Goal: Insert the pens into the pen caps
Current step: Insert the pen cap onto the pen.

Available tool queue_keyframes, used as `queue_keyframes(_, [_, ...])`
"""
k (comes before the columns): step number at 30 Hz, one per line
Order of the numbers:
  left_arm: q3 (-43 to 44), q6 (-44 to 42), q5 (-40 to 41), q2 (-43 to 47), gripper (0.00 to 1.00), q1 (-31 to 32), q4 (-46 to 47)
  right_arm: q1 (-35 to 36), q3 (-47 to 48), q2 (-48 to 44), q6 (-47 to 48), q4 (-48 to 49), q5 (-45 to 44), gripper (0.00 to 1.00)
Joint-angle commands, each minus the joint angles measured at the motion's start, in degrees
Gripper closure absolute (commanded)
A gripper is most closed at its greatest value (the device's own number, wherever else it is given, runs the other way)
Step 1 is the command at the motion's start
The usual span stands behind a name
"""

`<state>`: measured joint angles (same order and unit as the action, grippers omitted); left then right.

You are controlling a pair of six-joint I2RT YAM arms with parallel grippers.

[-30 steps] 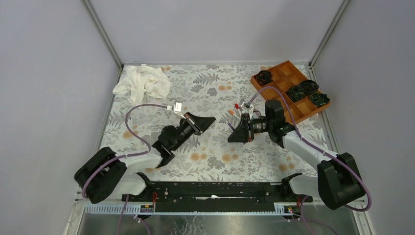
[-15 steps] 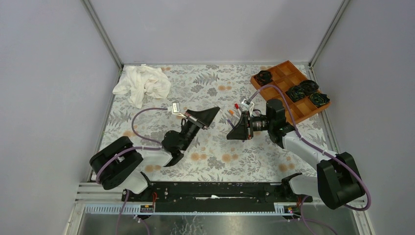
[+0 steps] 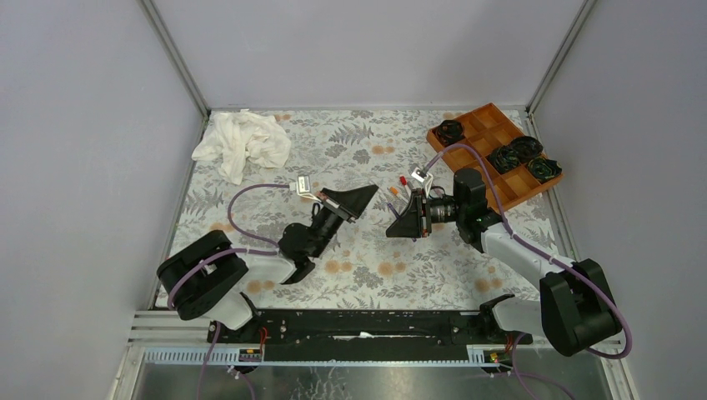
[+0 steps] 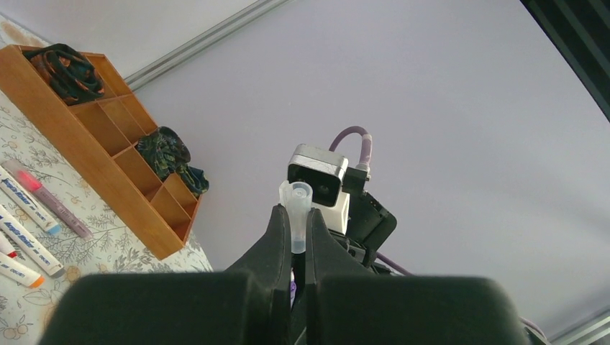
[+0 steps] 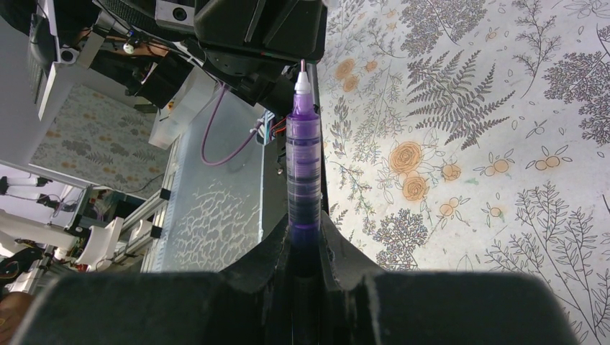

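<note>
My left gripper (image 4: 297, 211) is shut on a small clear pen cap (image 4: 298, 195) that sticks out past the fingertips. My right gripper (image 5: 305, 231) is shut on a purple pen (image 5: 304, 154), white nib forward, aimed at the left gripper's black body close ahead. From above, the left gripper (image 3: 372, 189) and right gripper (image 3: 395, 223) face each other at mid-table, a small gap apart. Several white pens (image 4: 29, 215) with coloured ends lie on the flowered cloth near the tray. In the right wrist view the cap is hidden.
An orange wooden tray (image 3: 479, 133) with black rosette objects (image 3: 450, 130) stands at the back right. A crumpled white cloth (image 3: 242, 142) lies at the back left. Grey walls close in the table on three sides. Purple cables loop off both wrists.
The left arm has risen a little, lifting and turning its gripper with the cap. The right gripper with the pen has barely shifted.
</note>
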<state>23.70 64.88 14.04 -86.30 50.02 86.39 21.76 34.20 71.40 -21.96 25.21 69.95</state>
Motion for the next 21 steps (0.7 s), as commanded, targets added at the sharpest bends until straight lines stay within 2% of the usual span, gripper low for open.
queue_keyframes(1, [0.8,-0.5,-0.8,-0.4,1.00,0.7,2.0,0.5,0.9,0.0,-0.3,1.5,0.2,1.00])
queue_keyframes(21, [1.4,-0.7,-3.3,-0.5,1.00,0.7,-1.2,0.3,1.3,-0.2,-0.2,0.7,-0.8,1.00])
